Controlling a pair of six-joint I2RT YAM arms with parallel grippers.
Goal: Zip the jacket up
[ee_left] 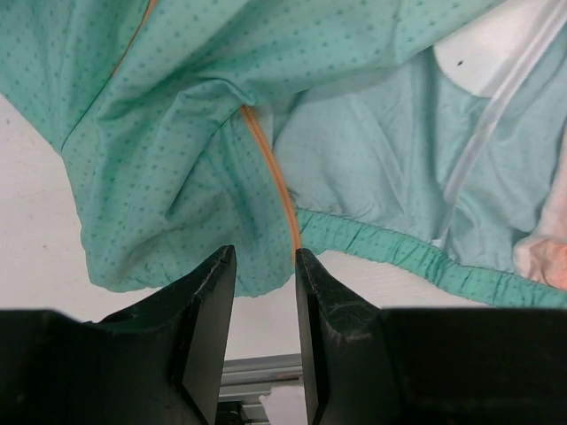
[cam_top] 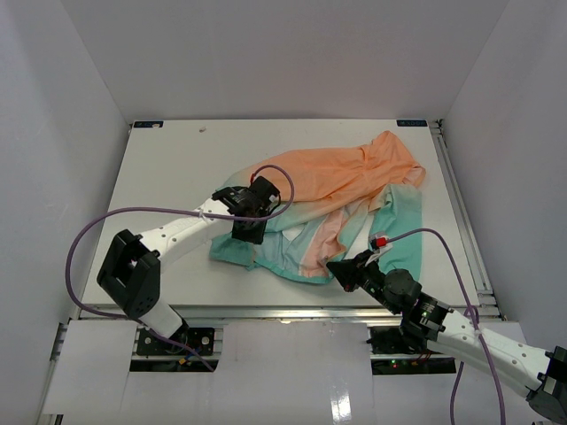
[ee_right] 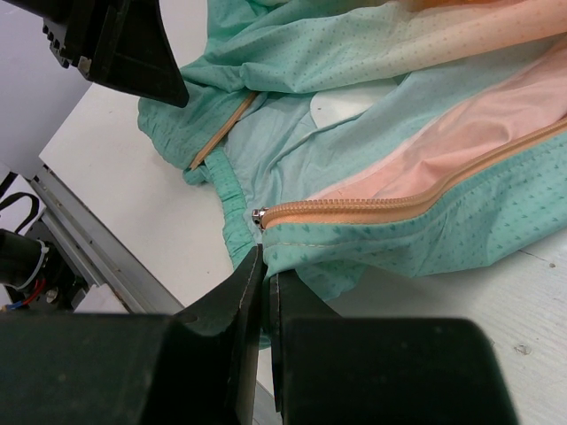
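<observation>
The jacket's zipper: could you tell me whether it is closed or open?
Open: on the jacket, one orange zipper half lies apart from the other, lining showing between.

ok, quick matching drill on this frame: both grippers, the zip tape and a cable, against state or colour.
Column 1:
1. left gripper
2. right gripper
3. zipper tape
4. cable

Column 2:
A. purple
B. closed on the teal hem of the jacket
C. orange
D. jaws apart

Pairs: 1-D, 2-B, 3-C, 4-A
</observation>
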